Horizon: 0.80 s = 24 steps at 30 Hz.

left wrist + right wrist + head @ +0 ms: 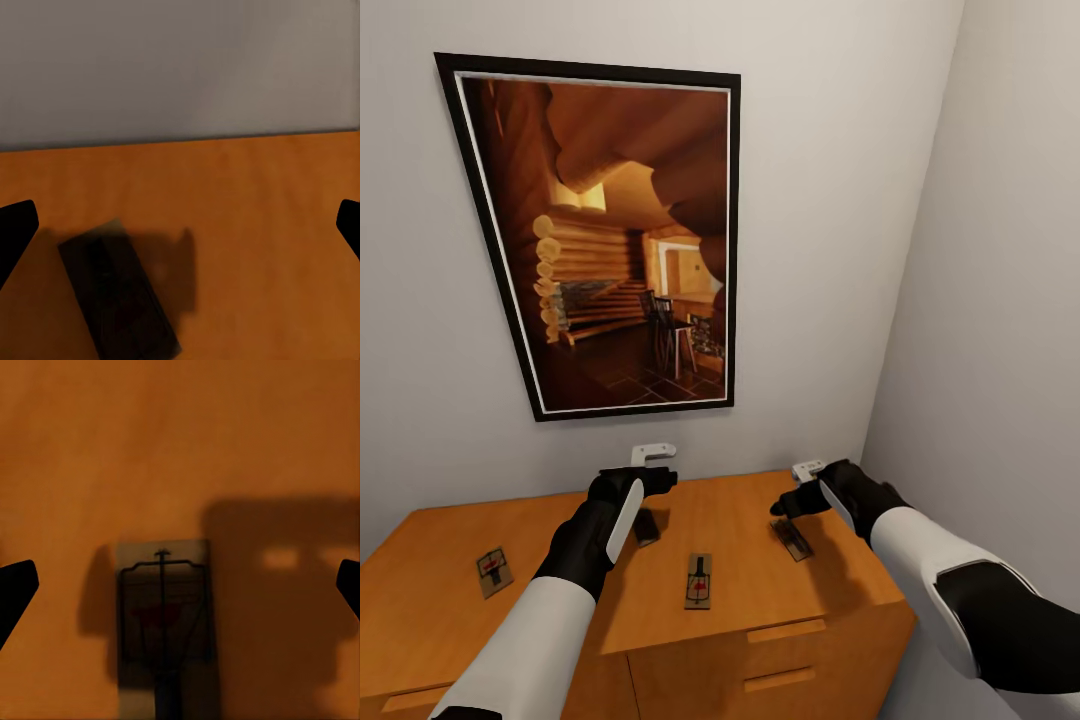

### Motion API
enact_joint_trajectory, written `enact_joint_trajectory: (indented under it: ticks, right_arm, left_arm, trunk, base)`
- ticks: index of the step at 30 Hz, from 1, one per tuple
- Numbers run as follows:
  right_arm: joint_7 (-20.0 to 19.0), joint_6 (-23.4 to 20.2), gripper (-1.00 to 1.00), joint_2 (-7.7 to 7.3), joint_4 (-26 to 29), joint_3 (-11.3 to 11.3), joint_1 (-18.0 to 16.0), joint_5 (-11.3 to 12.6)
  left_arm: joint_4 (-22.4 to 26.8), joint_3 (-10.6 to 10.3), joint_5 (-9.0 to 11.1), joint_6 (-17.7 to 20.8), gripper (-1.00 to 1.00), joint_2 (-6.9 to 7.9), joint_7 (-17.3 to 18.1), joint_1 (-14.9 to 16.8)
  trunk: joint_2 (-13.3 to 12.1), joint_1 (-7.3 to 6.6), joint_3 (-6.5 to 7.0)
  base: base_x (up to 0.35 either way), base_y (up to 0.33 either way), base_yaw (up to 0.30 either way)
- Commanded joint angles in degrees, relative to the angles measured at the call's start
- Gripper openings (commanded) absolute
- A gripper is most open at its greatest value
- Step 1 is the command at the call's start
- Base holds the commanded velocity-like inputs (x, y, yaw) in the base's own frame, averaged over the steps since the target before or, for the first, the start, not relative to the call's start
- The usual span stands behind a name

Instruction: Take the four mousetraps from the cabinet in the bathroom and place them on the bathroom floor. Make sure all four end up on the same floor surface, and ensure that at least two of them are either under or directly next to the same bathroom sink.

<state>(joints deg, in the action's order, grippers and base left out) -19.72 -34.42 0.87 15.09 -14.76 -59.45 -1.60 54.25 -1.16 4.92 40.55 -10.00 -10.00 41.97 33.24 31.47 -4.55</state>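
4 mousetraps [698, 581] flat on 1 cabinet [450, 590], 2 end effectors, left [656, 470] and right [796, 490], spread wide, empty.

The head view is evenly and softly lit, with pale walls [830, 200] and no glare; the framed picture [610, 240] leans in perspective toward the upper left. Soft shadows of the arms fall on the orange surface [750, 510] below centre. Both wrist views are dim and blurred: one mousetrap [120, 300] lies dark in shadow at lower left, another [165, 622] under a broad shadow at lower centre.
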Motion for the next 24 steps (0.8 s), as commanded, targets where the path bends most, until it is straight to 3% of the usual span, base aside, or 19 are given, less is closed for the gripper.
enact_joint_trajectory:
  ticks: [1, 24]
  right_arm:
    - [-0.24, -0.25, 1.00, 0.00, 0.02, -0.18, -0.05, -0.18]
    - [-0.06, -0.30, 1.00, 0.10, -1.98, -0.18, -0.05, -0.18]
  left_arm:
    - [0.06, -0.07, 0.53, 0.23, 1.00, 0.00, -0.46, 0.05]
    - [-0.02, -0.07, 0.53, 0.23, 1.00, 0.00, -0.46, 0.05]
  trunk:
    - [0.10, 0.03, -0.12]
    - [0.10, 0.03, -0.12]
  base:
    - [0.000, 0.000, 0.000]
    - [0.000, 0.000, 0.000]
